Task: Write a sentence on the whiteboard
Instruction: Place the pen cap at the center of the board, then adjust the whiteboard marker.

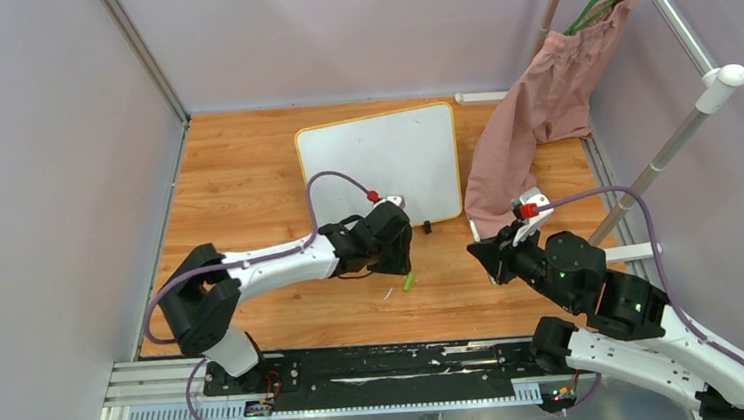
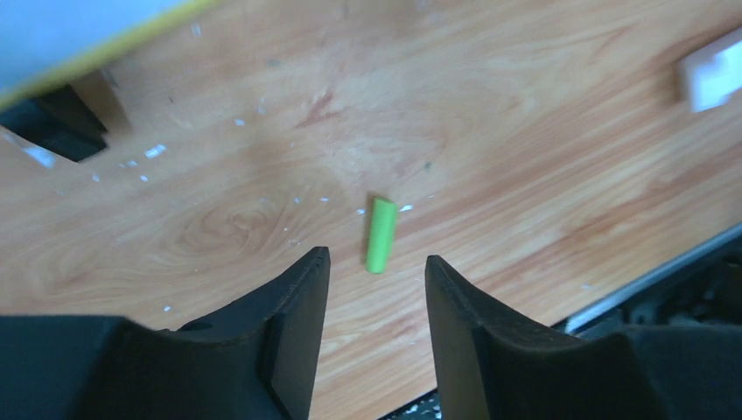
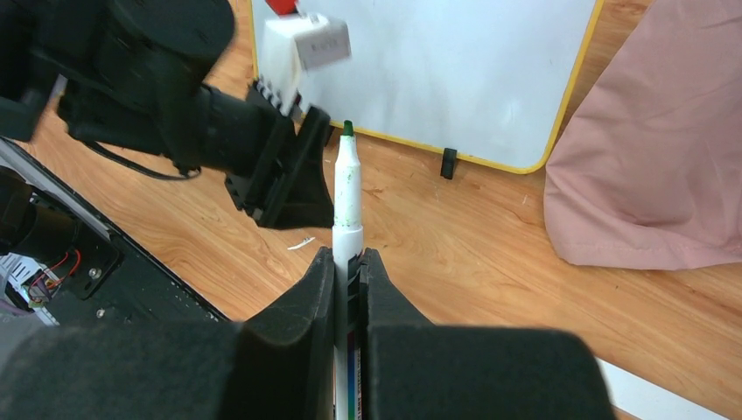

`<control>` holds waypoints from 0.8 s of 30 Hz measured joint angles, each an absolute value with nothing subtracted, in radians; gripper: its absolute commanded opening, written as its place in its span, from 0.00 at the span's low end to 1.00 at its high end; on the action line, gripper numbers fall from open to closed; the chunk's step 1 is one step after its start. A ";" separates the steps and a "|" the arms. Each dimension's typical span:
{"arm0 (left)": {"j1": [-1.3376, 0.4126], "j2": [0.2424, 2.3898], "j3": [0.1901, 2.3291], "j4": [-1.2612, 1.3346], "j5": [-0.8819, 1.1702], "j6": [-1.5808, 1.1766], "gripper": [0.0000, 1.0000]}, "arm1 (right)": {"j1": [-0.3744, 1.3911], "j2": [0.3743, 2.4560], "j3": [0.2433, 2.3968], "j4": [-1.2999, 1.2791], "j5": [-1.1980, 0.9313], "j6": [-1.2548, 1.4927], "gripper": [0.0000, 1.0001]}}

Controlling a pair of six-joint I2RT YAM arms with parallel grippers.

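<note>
**Desk:** Where are we with the board?

**Op:** The whiteboard (image 1: 384,159) lies flat at the far middle of the tabletop (image 1: 245,180). Its face is blank in both views that show it, so there is no sentence yet. I read this as the tail end of uncapping, with writing not begun.

**Desk:** Claws?

**Op:** The right claw (image 3: 348,255) is pinched tight on the barrel of the marker (image 3: 347,201). The green tip is bare and points toward the board's near edge. The left claw (image 2: 376,261) has its jaws parted partway, with nothing between them. The green cap (image 2: 381,234) lies on the wood just ahead of that claw and touches neither finger.

**Desk:** Anything in my way?

**Op:** The left claw sits just beside the marker tip in the right wrist view, to the left of it. A pink garment (image 1: 532,127) hangs down onto the tabletop right of the board. It is against the near right corner or just beside it; I cannot tell which.

**Desk:** Next move?

**Op:** My call is to take the left arm clear first. Then I carry the right arm forward over the board, tilt the tip down and land lightly near the upper left, which leaves room for the whole line. The board stands on small feet; I can see one black clip foot (image 3: 448,164). Nothing pins it, so I expect it may skate under pressure. The free claw could steady the rim.
</note>
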State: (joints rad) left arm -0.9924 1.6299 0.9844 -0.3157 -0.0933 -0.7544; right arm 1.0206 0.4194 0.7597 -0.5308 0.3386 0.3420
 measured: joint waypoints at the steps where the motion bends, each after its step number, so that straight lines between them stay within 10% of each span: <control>1: -0.992 1.605 0.999 -0.331 -0.103 -0.749 0.53 | 1.021 0.421 0.760 -0.531 0.336 0.342 0.00; 12: -0.992 1.236 1.069 -0.413 -0.241 -0.670 0.70 | 1.021 0.474 0.779 -0.509 0.204 0.322 0.00; 24: -0.993 0.424 0.588 0.037 -0.083 -0.404 0.90 | 1.021 0.615 0.801 -0.315 -0.187 0.278 0.00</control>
State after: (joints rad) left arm -0.9928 0.4236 0.5880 0.0372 -0.0830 -0.4038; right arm 1.0206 0.6151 0.8005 -0.3149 -0.1875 0.2779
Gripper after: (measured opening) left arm 0.894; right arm 0.084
